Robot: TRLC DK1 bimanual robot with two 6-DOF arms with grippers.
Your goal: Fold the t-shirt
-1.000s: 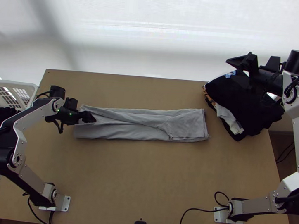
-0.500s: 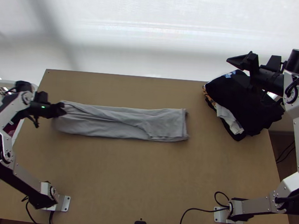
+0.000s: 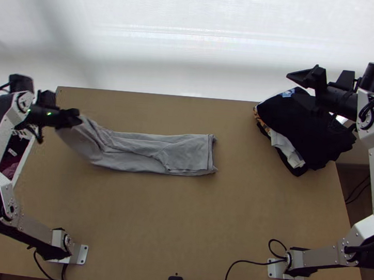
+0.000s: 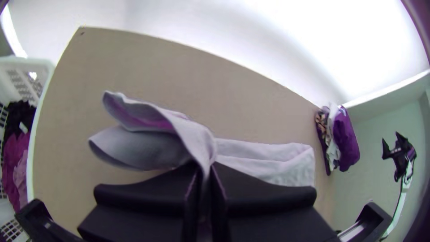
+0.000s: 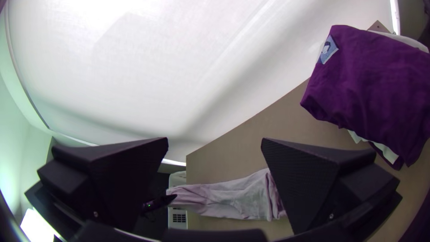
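My left gripper [image 3: 69,118] is above the table's left part in the top view, shut on the left end of the grey t-shirt [image 3: 150,150]. The shirt is a long folded strip; its left end is raised and the rest lies on the table. In the left wrist view the gripper [image 4: 205,179] pinches the cloth [image 4: 152,145], with two loose flaps hanging beside the fingers. Above the dark pile at the back right, my right gripper [image 3: 302,76] stands open. The right wrist view shows nothing between the tips of that gripper [image 5: 215,145].
A pile of dark clothes [image 3: 312,129] lies at the table's back right. At the left edge is a white basket [image 4: 38,67] holding dark and reddish cloth. The table's front half [image 3: 180,222] is bare wood between the arm bases.
My left gripper has moved left and then toward the back, pulling the strip left over the table. The shirt's left end has risen. The right arm has stayed almost still.
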